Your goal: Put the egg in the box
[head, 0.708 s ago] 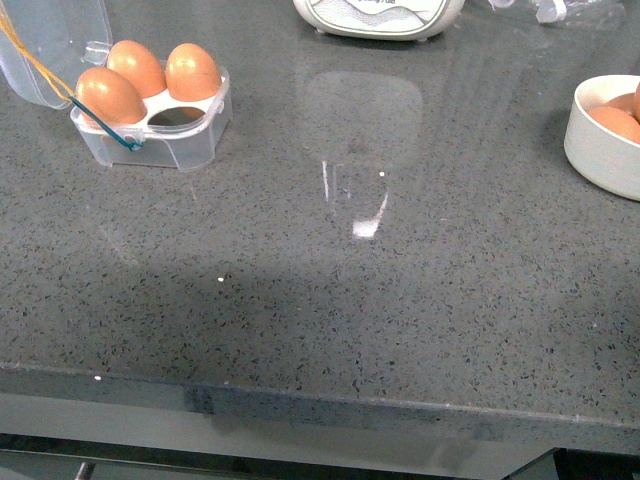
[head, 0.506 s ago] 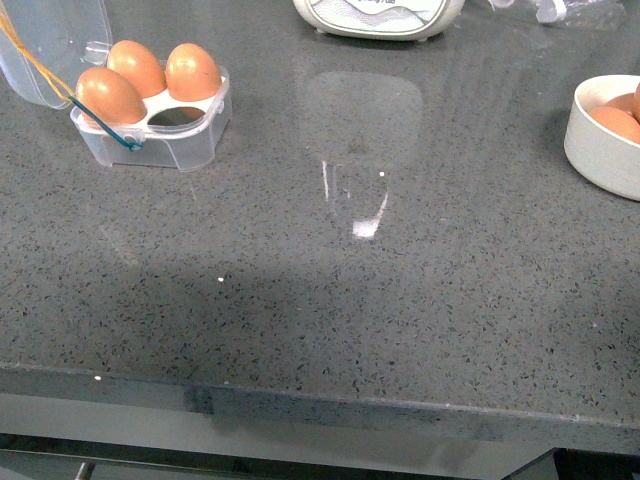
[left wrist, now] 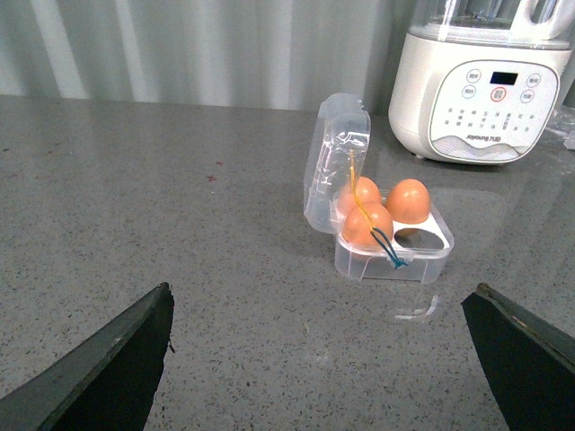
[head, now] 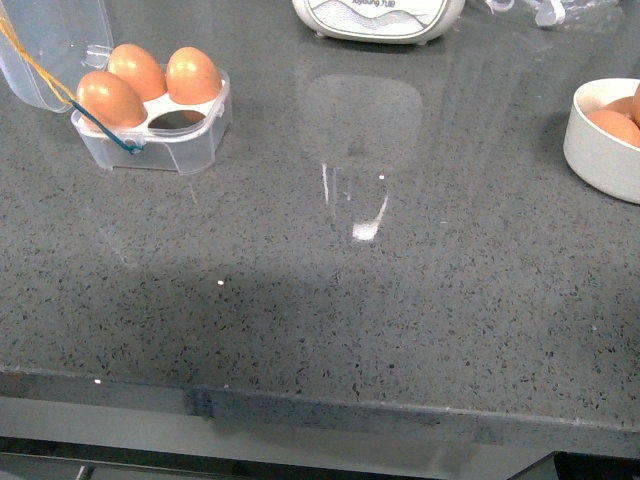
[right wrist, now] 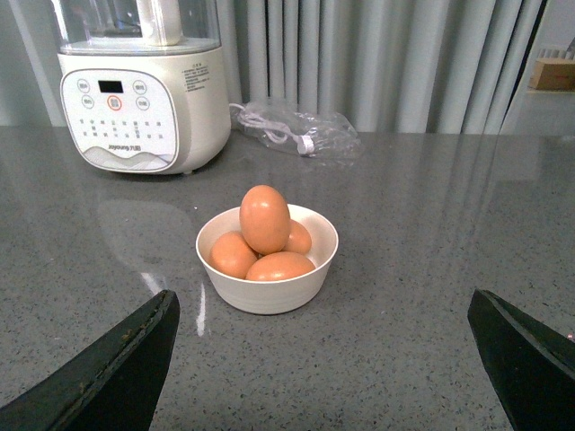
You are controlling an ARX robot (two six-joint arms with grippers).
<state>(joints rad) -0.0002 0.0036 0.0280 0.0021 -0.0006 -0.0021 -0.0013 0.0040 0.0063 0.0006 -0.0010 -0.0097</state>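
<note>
The clear four-cell box (head: 165, 140) stands at the far left of the counter with its lid (head: 45, 45) open. It holds three brown eggs (head: 193, 75) and one cell (head: 180, 117) is empty. It also shows in the left wrist view (left wrist: 395, 256). Several brown eggs (right wrist: 265, 218) lie in a cream-white bowl (right wrist: 267, 292), which sits at the right edge in the front view (head: 600, 150). My left gripper (left wrist: 319, 359) is open and empty, well short of the box. My right gripper (right wrist: 323, 359) is open and empty, short of the bowl.
A white kitchen appliance (head: 380, 18) stands at the back centre, also in the left wrist view (left wrist: 476, 99) and in the right wrist view (right wrist: 135, 108). A clear bag with a cable (right wrist: 296, 130) lies behind the bowl. The counter's front edge (head: 320, 405) runs near me.
The front view has shifted very slightly; nothing on the counter has moved.
</note>
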